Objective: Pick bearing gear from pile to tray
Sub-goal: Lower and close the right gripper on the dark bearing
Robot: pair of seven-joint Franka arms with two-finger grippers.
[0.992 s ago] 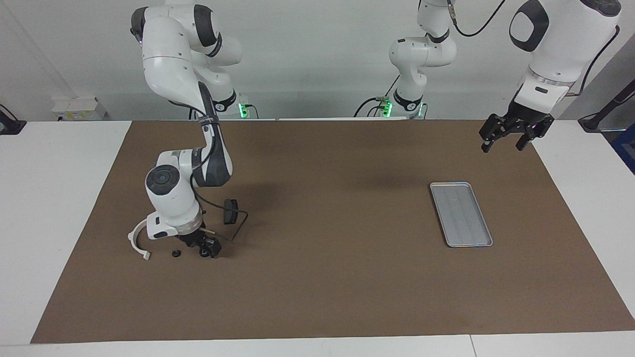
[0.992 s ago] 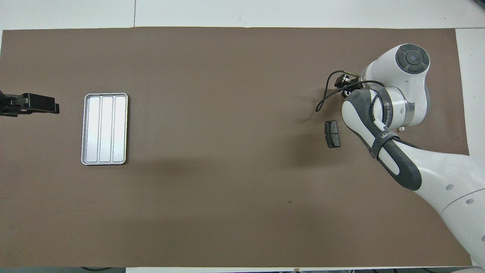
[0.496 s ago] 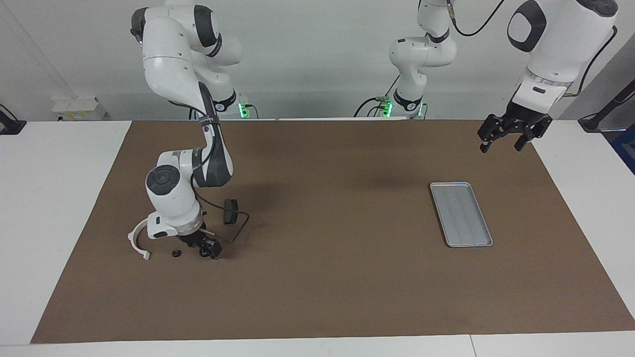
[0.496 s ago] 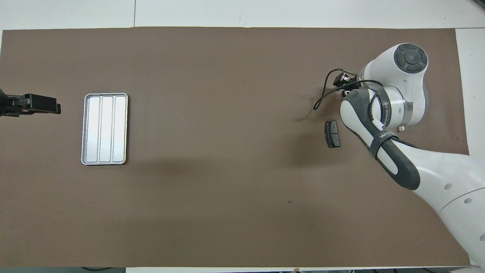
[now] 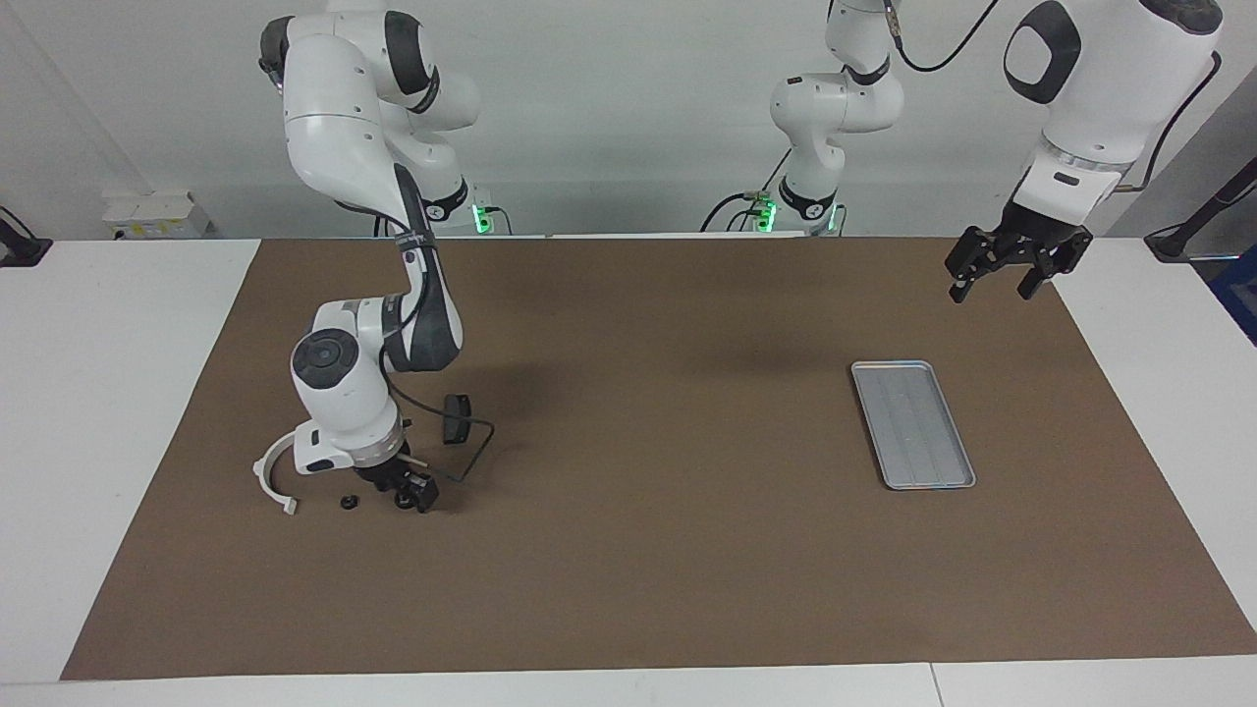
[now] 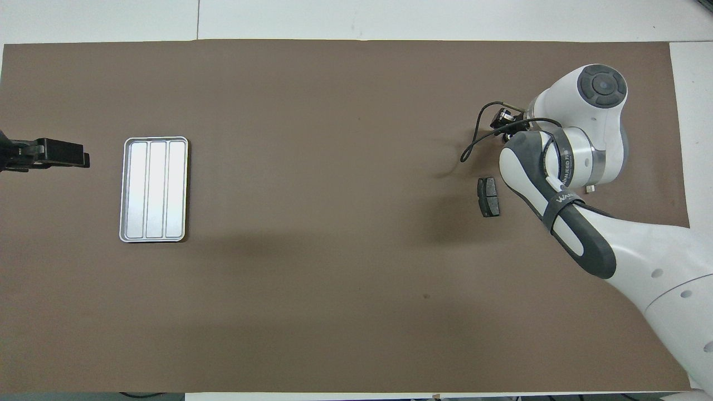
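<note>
The pile sits at the right arm's end of the brown mat: one white half-ring bracket (image 5: pixel 273 477), one dark grey brake-pad-like plate (image 5: pixel 455 417) in plain sight, and one tiny black round piece (image 5: pixel 347 502) lying just beside the bracket's end. Whether more parts lie under the arm cannot be told. The right gripper (image 5: pixel 405 494) is down among these parts, near the round piece, at the mat's surface; whether its fingers are apart or clamped on something cannot be told, and a thin black cable loops beside it.

One flat rectangular silver-grey metal tray (image 6: pixel 154 189) with rounded corners and a low rim lies well apart, toward the left arm's end, holding nothing.

The left gripper (image 5: pixel 1004 268) hangs in the air over the mat's side edge at that end, near the white worktop (image 5: pixel 118 393), fingers apart and holding nothing; this arm waits.

Between pile and tray the brown mat (image 6: pixel 334 223) runs bare, and wide margins lie toward every mat edge.
</note>
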